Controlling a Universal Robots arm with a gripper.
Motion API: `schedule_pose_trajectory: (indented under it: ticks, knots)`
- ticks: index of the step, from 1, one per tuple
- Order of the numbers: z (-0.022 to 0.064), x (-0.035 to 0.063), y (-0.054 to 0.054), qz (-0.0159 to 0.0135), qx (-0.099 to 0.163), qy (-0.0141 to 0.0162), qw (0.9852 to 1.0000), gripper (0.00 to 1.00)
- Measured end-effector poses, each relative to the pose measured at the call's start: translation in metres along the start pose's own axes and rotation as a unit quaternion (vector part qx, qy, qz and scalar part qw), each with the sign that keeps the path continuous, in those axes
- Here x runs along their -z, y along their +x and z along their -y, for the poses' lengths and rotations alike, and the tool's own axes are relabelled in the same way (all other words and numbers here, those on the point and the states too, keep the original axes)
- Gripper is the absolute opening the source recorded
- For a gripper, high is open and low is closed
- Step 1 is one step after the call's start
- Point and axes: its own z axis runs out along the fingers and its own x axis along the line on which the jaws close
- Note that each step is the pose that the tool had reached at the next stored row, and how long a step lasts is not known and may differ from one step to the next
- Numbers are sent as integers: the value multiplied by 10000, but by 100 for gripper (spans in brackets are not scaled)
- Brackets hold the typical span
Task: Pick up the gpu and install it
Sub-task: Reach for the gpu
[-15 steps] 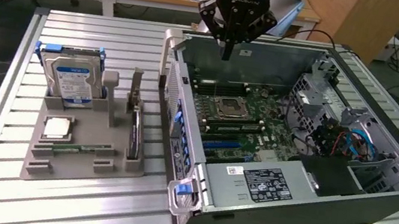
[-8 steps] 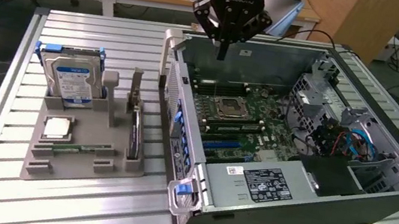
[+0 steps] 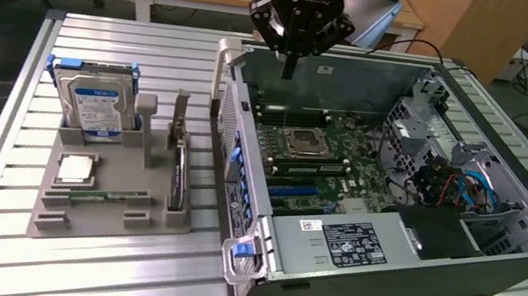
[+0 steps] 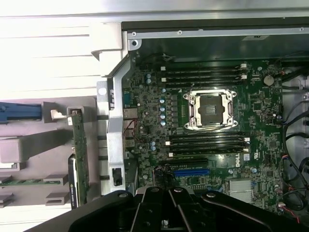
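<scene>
Currently the gripper is hanging above the far end of the open computer case. Its fingers are pressed together and pinching nothing. The tips are pointing straight down toward the motherboard, well clear of it.

The gpu is not sitting under the hand. It is standing on its long edge in a slot of the grey holder, outside the case. From the gripper it is lying lower down, off toward the exterior view's left and nearer that camera. The pick is not yet made, judging from the empty fingers and the card resting in its slot.

Relation that matters: the case's near wall is standing between the hand and the card, and the card is sitting just beside that wall on its outer side. The card's long axis is running roughly parallel to the wall. Seen from the wrist, only the thin top edge is facing up toward the hand. The pale bracket end appears to be the end closer to the gripper, though I am judging this rather than reading it cleanly.

Only one arm is working here, so reach is not a choice.

Neighbours: the hard drive is standing in the same holder, farther from the hand than the card is, on the card's other side from the case.
</scene>
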Motion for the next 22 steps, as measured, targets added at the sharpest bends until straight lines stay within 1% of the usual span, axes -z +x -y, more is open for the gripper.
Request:
schedule_pose_trajectory:
  ticks: [11, 22]
  knots:
    - [0, 0, 2, 0, 0, 0, 10000, 11]
    - [9, -1, 110, 0, 0, 0, 10000, 11]
